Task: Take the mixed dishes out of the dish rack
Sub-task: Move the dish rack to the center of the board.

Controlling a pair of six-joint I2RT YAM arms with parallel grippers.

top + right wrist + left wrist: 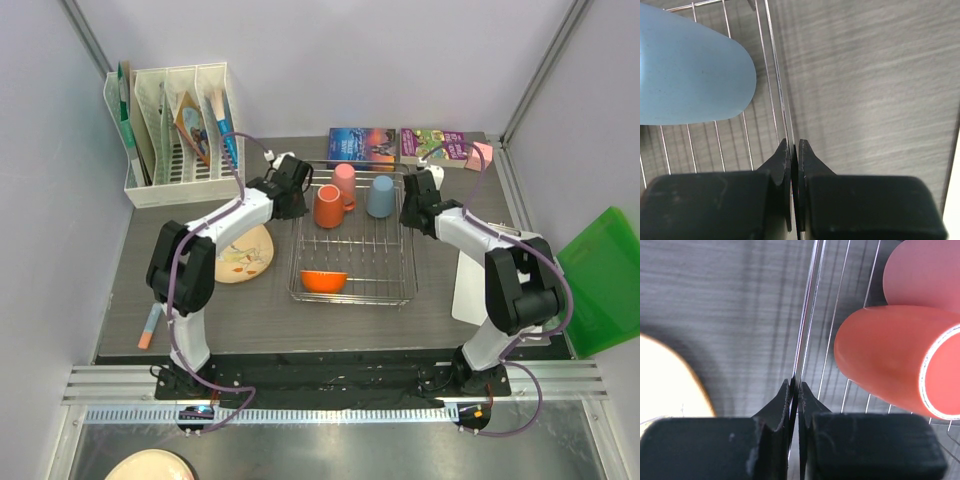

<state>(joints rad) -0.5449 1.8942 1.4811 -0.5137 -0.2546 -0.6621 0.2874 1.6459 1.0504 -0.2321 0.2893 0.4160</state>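
Mid-frame, left gripper (795, 386) and right gripper (791, 143) each pinch a dish rack (378, 252) side wire.
Only the plate (245, 257) is out, at left; mug (328, 207), pink cup (345, 180), blue cup (380, 196), bowl (323, 281) wait inside.

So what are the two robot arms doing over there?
Each arm is pinching a side of the wire rack. The left pincer is shut on its left rim and the right pincer on its right rim. An orange mug, a pink cup, a blue cup and an orange bowl sit in the rack. A flowery plate lies on the table just left of it.
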